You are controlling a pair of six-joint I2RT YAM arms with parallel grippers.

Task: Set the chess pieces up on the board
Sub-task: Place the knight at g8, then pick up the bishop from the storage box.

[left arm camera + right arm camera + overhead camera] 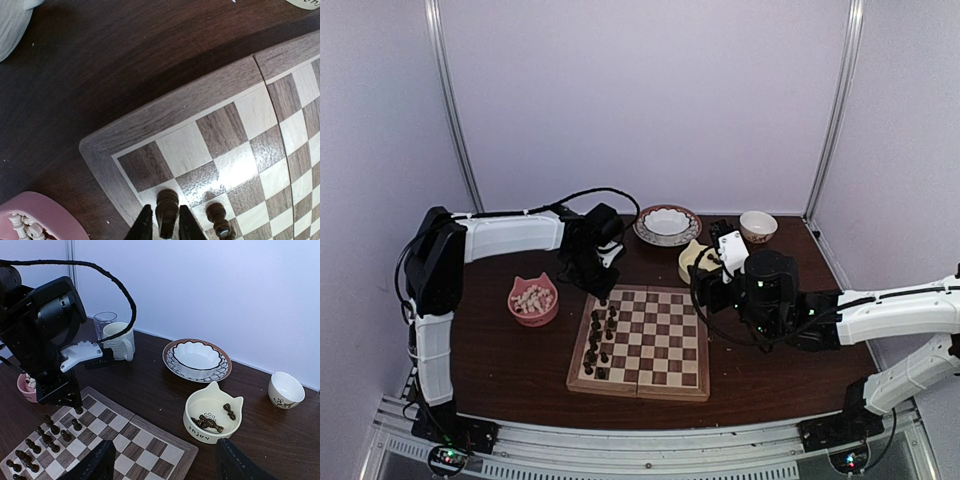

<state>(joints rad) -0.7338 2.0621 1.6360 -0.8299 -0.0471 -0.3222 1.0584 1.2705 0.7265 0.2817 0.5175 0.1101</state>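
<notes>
Two rows of dark chess pieces (600, 335) stand along the left edge of the board (665, 385). At the board's far left corner, the left gripper (165, 210) closely brackets one upright dark piece (167, 200); whether it pinches cannot be told. Right of the board, the right gripper (165, 445) hangs wide apart and empty.

Everything is lit softly from above, and the pale walls (650, 100) are washed out. In the left wrist view, glare is thrown across squares of the board (227, 167), and its straight edges are bowed. The dark table (500, 350) is underexposed.
</notes>
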